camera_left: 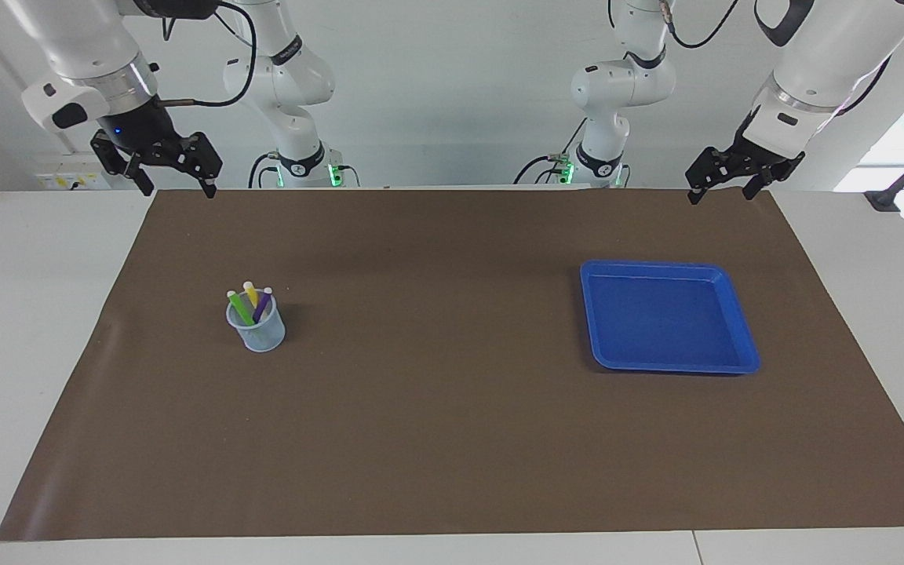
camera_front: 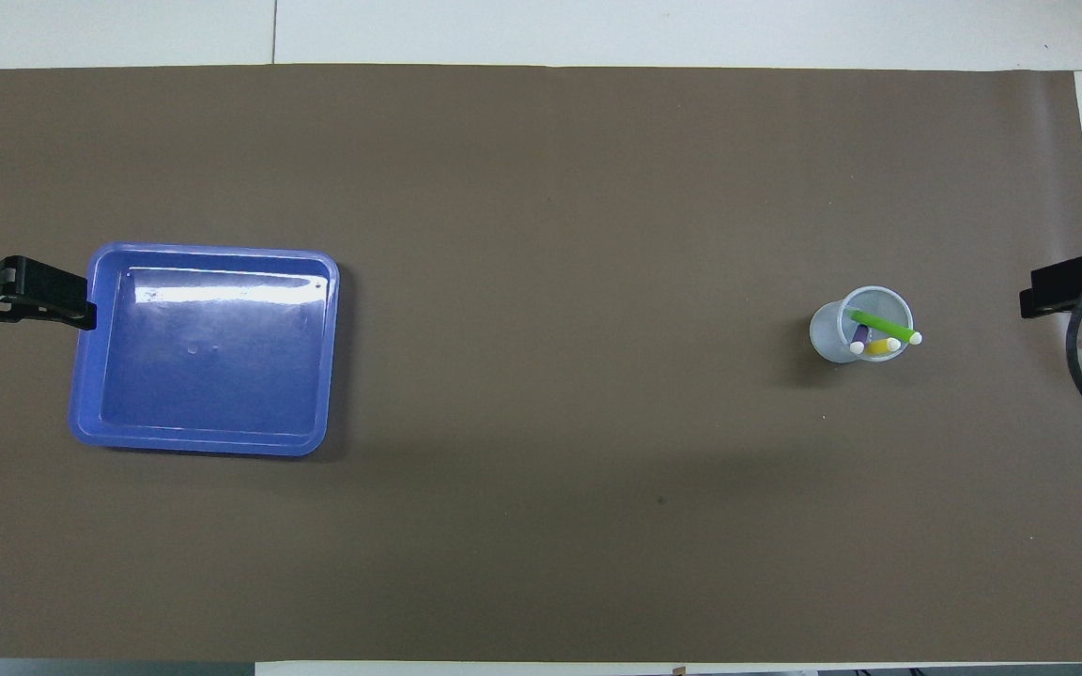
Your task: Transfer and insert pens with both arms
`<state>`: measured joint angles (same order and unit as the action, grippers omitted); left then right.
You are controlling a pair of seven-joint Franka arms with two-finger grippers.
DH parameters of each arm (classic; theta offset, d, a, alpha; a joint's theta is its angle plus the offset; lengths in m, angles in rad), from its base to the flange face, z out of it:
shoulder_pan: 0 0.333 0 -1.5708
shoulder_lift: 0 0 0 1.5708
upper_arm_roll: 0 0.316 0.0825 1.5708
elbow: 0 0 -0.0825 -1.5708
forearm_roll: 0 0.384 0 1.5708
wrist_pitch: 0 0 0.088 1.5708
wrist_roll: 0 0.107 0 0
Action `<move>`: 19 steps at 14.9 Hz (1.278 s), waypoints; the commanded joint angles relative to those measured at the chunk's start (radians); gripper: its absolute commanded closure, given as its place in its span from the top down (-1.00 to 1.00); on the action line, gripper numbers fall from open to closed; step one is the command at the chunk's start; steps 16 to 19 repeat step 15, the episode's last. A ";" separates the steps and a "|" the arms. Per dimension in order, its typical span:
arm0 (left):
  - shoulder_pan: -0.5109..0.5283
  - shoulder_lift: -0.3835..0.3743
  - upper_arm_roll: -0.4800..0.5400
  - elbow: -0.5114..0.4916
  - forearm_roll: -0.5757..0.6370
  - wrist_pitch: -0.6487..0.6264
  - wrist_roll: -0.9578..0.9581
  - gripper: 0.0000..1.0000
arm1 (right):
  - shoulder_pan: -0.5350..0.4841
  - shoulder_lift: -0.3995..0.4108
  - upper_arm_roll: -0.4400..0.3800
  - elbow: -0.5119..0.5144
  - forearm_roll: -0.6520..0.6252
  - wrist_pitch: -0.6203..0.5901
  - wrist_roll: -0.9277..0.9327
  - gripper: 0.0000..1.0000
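Note:
Three pens stand tips-up in a clear cup (camera_left: 260,333) (camera_front: 825,330) toward the right arm's end of the table: green pen (camera_left: 241,308) (camera_front: 882,326), yellow pen (camera_left: 250,292) (camera_front: 879,346) and purple pen (camera_left: 263,304) (camera_front: 861,335). My right gripper (camera_left: 176,191) (camera_front: 1062,291) hangs open and holds nothing, high over the mat's short edge at the right arm's end, well away from the cup. Also open and holding nothing, my left gripper (camera_left: 720,196) (camera_front: 43,300) waits over the middle of the mat's short edge at the left arm's end.
A blue tray (camera_left: 668,318) (camera_front: 208,352) with nothing in it lies on the brown mat (camera_left: 436,408) toward the left arm's end. Two smaller white arms (camera_left: 295,86) with green-lit bases stand at the robots' edge of the table.

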<state>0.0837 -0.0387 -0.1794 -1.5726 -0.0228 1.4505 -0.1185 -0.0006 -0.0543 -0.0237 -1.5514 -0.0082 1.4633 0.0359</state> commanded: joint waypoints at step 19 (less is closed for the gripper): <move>0.002 -0.016 0.001 -0.017 0.012 0.007 -0.004 1.00 | 0.051 -0.004 -0.050 -0.032 -0.009 0.028 0.039 1.00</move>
